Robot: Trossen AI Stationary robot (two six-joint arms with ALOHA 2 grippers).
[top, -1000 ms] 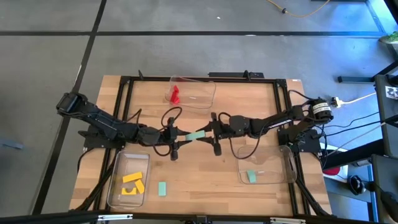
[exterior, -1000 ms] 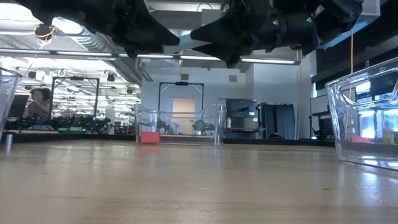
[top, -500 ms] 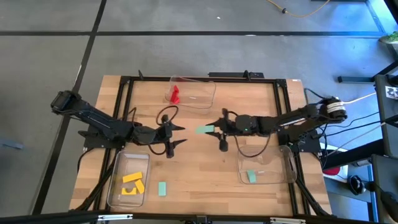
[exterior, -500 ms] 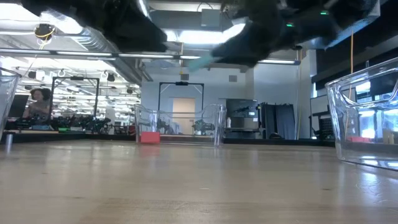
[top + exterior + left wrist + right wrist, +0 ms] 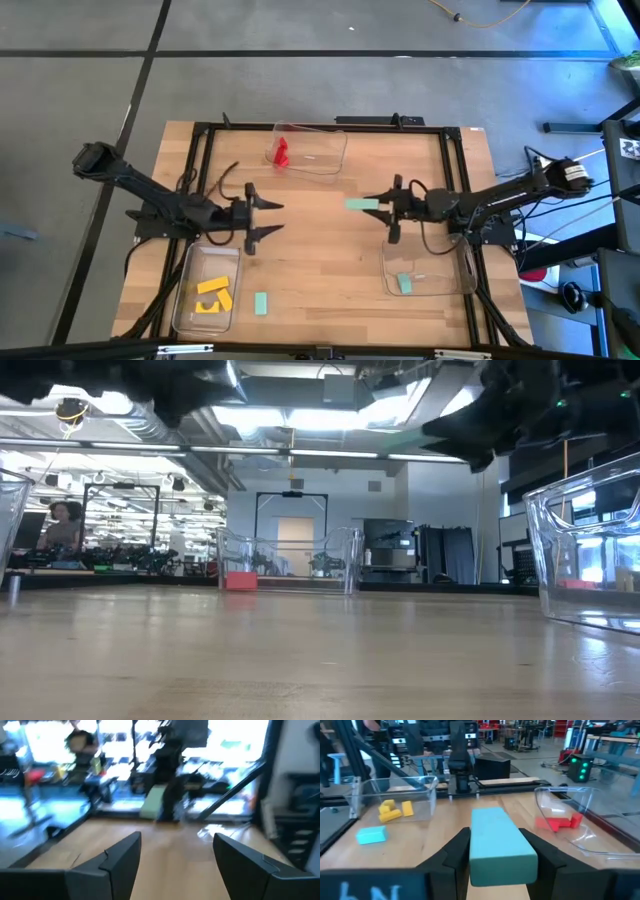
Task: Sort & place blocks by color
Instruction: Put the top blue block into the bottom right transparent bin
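High view: a teal block (image 5: 361, 205) sits right of frame centre, clamped between the jaws of the right gripper (image 5: 381, 203) above the bench (image 5: 320, 270). Just below and to the right, a clear tray (image 5: 452, 277) contains another teal piece (image 5: 404, 284). Left gripper (image 5: 268, 217), centre-left, has its jaws spread wide, gripping nothing.

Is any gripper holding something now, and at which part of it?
The right gripper holds a teal bar at one end, pinched by its sides. The left gripper is open and empty.
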